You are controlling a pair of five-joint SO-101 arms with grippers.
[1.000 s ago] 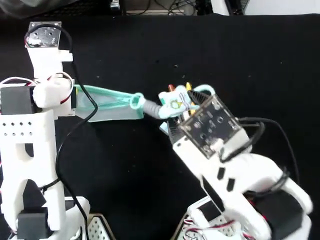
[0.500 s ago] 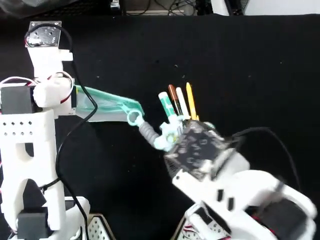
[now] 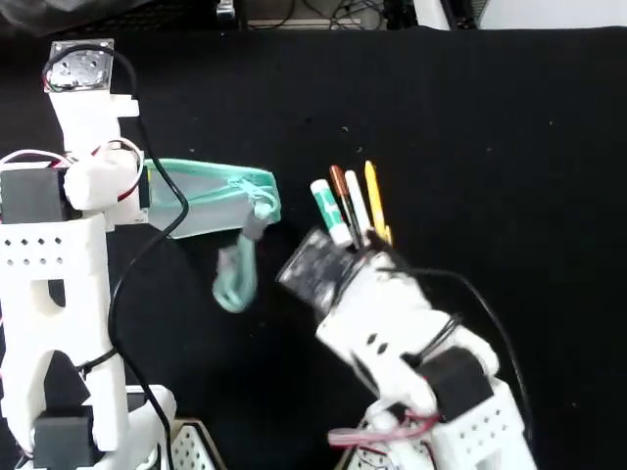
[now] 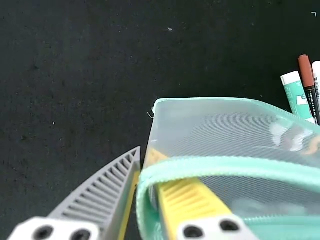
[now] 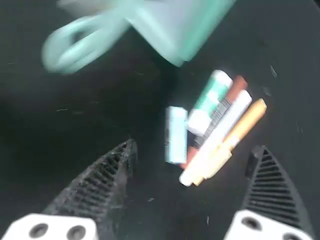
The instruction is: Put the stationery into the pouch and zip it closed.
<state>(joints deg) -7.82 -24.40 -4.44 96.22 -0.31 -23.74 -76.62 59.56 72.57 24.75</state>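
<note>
A mint mesh pouch [image 3: 211,201] lies left of centre, its mouth end pinched by my left gripper [image 3: 147,192]. Seen from the left wrist, the pouch rim [image 4: 200,167] sits between the grey finger [image 4: 112,182] and the yellow pad [image 4: 182,200]. The pouch's grey-and-mint wrist loop [image 3: 235,277] droops loose toward the table's front. A green glue stick [image 3: 329,210], brown pen [image 3: 342,192], white pen [image 3: 357,208] and yellow pen [image 3: 374,201] lie bunched together right of the pouch. My right gripper [image 5: 195,146] hangs open above this stationery [image 5: 220,132], holding nothing; a small pale blue piece [image 5: 176,134] lies beside the pens.
Black cloth covers the table [image 3: 490,127], bare at the right and back. The left arm's white body [image 3: 59,294] stands along the left edge, with a black cable [image 3: 147,255] looping beside the pouch. The right arm [image 3: 411,343] fills the front centre.
My right gripper let go of the wrist loop and drew back toward the front. The loop dropped slack below the pouch's free end, which stayed about where it was.
</note>
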